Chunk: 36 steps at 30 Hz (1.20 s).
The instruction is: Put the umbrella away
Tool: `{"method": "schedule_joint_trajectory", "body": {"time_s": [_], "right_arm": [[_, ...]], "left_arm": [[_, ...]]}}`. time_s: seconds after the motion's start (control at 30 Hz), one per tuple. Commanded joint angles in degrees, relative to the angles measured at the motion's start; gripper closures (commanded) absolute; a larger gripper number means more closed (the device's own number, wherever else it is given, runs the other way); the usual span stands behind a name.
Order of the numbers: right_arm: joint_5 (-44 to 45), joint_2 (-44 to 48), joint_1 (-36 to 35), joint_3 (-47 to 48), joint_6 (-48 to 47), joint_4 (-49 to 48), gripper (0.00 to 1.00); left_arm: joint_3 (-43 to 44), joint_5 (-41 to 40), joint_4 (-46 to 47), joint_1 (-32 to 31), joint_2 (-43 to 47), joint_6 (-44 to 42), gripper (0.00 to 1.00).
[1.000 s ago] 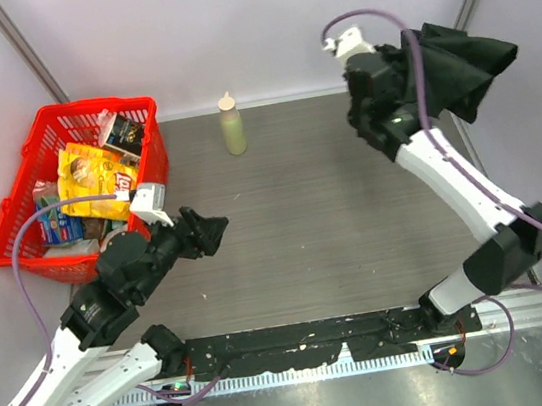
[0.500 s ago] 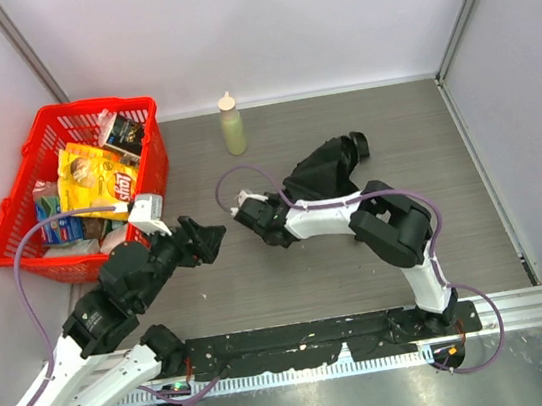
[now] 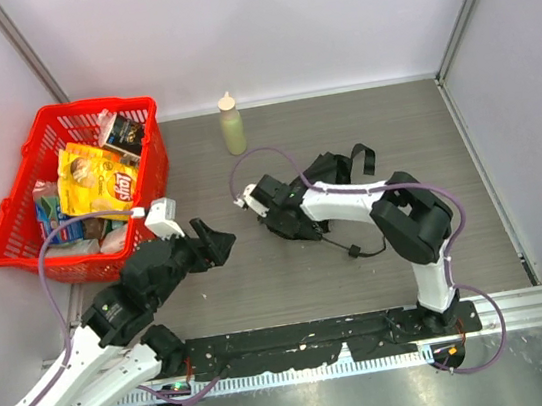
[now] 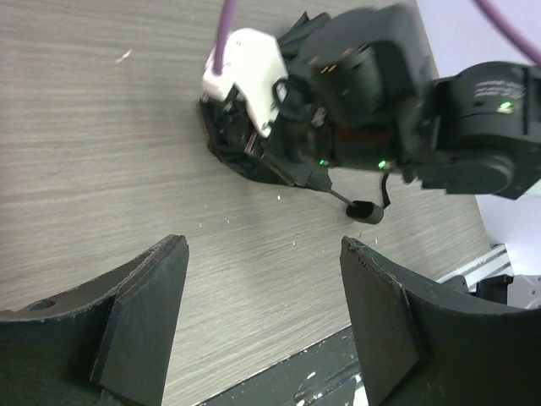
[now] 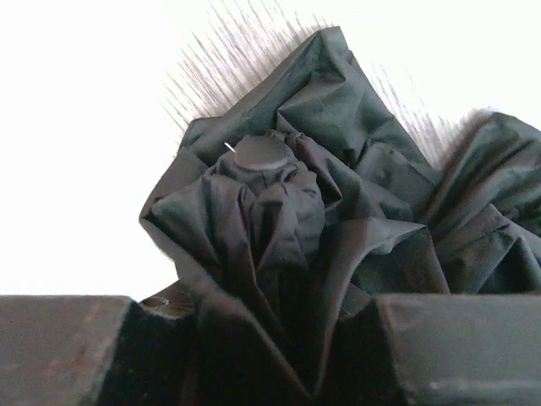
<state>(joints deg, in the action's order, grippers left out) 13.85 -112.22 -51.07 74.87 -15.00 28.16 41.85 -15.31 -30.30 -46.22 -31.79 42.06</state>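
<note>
Umbrella x1 clamped in R end effector; L end effector spread.

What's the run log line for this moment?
right gripper: shut on umbrella, low at table | left gripper: open, empty, aimed at umbrella | umbrella: collapsed, fabric loose, not yet stowed

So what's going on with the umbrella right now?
The right gripper has the umbrella, black fabric bunched in its grasp, and holds it low on the table near the middle. The left gripper hangs open just to the left, holding nothing. The umbrella is not put away yet.
</note>
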Motion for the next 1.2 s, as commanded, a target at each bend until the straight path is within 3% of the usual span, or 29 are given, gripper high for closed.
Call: {"method": "schedule_joint_trajectory", "body": {"time_s": [0.0, 0.2, 0.47, 0.73, 0.83, 0.93, 1.07, 1.13, 1.17], "right_arm": [[-32.02, -1.95, 2.11, -8.40, 10.51, -8.63, 1.00], [-37.75, 5.78, 7.38, -19.13, 14.03, -25.67, 0.99], [-48.02, 18.00, 16.24, -27.84, 17.90, -33.52, 1.00], [-50.50, 26.53, 19.16, -31.71, 19.13, -34.66, 0.99], [-49.80, 28.11, 19.16, -33.29, 21.33, -38.08, 0.99], [-47.07, 30.21, 19.16, -33.30, 22.39, -38.80, 1.00], [-43.84, 33.56, 19.25, -31.73, 23.70, -38.01, 1.00], [-41.37, 35.14, 19.60, -30.49, 24.58, -35.47, 1.00], [-41.01, 36.10, 19.69, -30.14, 25.80, -35.11, 0.99]], "left_arm": [[-0.19, 1.59, 1.74, -0.01, -4.14, 6.97, 0.25], [-0.80, 8.53, 8.75, 0.07, -11.96, 10.58, 0.26], [-1.33, 13.81, 20.45, 2.35, -24.62, 10.93, 0.32], [-3.17, 27.61, 37.93, 6.58, -35.96, 20.76, 0.07], [-3.96, 29.46, 44.69, 6.67, -39.56, 25.25, 0.03], [-4.58, 29.29, 47.61, 6.67, -40.98, 26.84, 0.09], [-5.19, 29.90, 49.11, 6.58, -40.81, 24.66, 0.35], [-4.67, 27.63, 46.59, 5.27, -38.71, 18.53, 0.36], [-3.71, 24.66, 40.65, 4.48, -36.78, 14.75, 0.36]]}}
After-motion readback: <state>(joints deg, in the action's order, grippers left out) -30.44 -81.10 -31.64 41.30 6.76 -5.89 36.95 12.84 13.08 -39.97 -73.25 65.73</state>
